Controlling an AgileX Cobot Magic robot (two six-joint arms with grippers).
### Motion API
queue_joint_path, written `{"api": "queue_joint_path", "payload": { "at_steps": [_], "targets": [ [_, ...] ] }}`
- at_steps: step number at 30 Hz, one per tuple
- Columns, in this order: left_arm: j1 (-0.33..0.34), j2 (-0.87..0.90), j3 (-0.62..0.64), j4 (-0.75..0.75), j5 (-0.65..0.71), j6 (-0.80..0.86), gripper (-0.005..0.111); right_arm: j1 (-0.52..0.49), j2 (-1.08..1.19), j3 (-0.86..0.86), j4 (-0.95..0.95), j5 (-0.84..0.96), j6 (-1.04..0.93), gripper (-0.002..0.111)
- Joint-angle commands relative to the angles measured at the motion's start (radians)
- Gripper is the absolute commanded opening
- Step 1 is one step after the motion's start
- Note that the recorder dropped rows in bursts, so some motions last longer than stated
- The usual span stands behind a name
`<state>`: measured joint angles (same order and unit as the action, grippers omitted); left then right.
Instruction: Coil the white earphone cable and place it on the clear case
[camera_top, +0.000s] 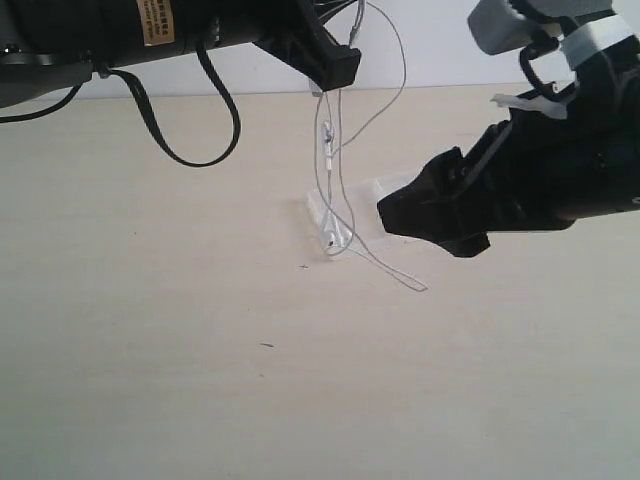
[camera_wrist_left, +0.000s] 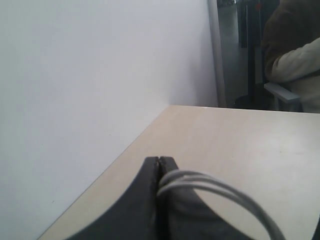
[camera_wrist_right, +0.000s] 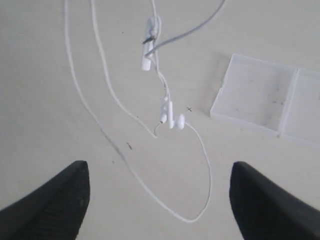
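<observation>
My left fingers (camera_wrist_left: 150, 200) are clamped shut on the white earphone cable (camera_wrist_left: 210, 182) — its strands hang down to the table (camera_top: 150, 350), with the earbuds (camera_wrist_right: 170, 119) just beside the clear case (camera_wrist_right: 255, 95). My right fingers (camera_wrist_right: 55, 205) are spread wide above the loose loops, gripping nothing. A black robot cable (camera_top: 205, 164) droops on the left — well apart from the case.

A pale wooden table (camera_top: 200, 400) is seen stretching across the scene, backed by a plain white wall (camera_wrist_left: 75, 75). A small dark speck (camera_top: 267, 345) is spotted on the tabletop. Past the table's far end, a grey post (camera_wrist_left: 214, 50) and a seated figure (camera_wrist_left: 295, 55) with a pale sleeve are glimpsed.
</observation>
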<state>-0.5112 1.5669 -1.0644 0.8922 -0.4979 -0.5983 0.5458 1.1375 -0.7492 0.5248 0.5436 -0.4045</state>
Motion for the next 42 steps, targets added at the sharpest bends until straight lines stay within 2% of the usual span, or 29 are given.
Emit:
{"api": "queue_joint_path", "payload": {
  "at_steps": [1, 6, 10, 13, 19, 25, 42],
  "targets": [
    [0.001, -0.013, 0.001, -0.013, 0.003, -0.009, 0.0, 0.001, 0.077, 0.006, 0.015, -0.083, -0.051, 0.076],
    [0.001, -0.013, 0.001, -0.013, 0.003, -0.012, 0.0, 0.001, 0.142, 0.006, 0.106, -0.127, -0.173, 0.076],
    [0.001, -0.013, 0.001, -0.013, 0.003, -0.012, 0.0, 0.001, 0.157, 0.006, 0.12, -0.166, -0.166, 0.076],
    [0.001, -0.013, 0.001, -0.013, 0.003, -0.012, 0.0, 0.001, 0.157, 0.003, 0.225, -0.176, -0.163, 0.076],
    [0.001, -0.013, 0.001, -0.013, 0.003, -0.012, 0.0, 0.001, 0.155, 0.008, 0.178, -0.145, -0.195, 0.076],
    [0.001, -0.013, 0.001, -0.013, 0.003, -0.012, 0.0, 0.001, 0.155, 0.008, 0.247, -0.15, -0.173, 0.076],
    [0.001, -0.013, 0.001, -0.013, 0.003, -0.012, 0.0, 0.001, 0.153, 0.008, 0.18, -0.146, -0.259, 0.076]
  ]
}}
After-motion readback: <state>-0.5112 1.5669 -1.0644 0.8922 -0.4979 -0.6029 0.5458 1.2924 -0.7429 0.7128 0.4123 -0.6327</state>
